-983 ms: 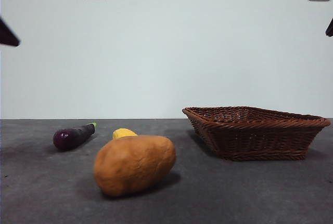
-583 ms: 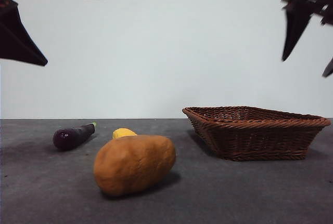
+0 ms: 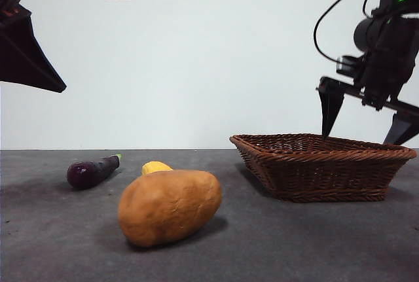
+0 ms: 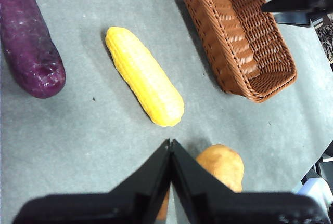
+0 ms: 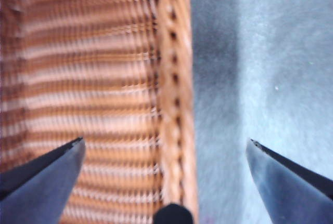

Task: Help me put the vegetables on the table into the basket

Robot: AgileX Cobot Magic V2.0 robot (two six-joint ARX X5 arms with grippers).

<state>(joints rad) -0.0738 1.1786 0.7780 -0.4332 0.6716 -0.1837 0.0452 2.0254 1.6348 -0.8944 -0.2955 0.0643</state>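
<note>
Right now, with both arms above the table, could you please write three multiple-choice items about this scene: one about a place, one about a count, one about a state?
1. Where is the right gripper?
A. Over the rim of the wicker basket
B. Over the eggplant
C. Touching the potato

2. How many vegetables lie on the table, outside the basket?
A. One
B. Two
C. Three

3. How do the left gripper jaws stand?
A. Wide open
B. Shut, holding nothing
C. Shut on the corn cob

Key:
1 A: the right wrist view shows one jaw over the weave and the other over the table.
2 C: the potato, the eggplant and the yellow corn cob all lie on the table.
3 B: the tips meet, with nothing between them.
</note>
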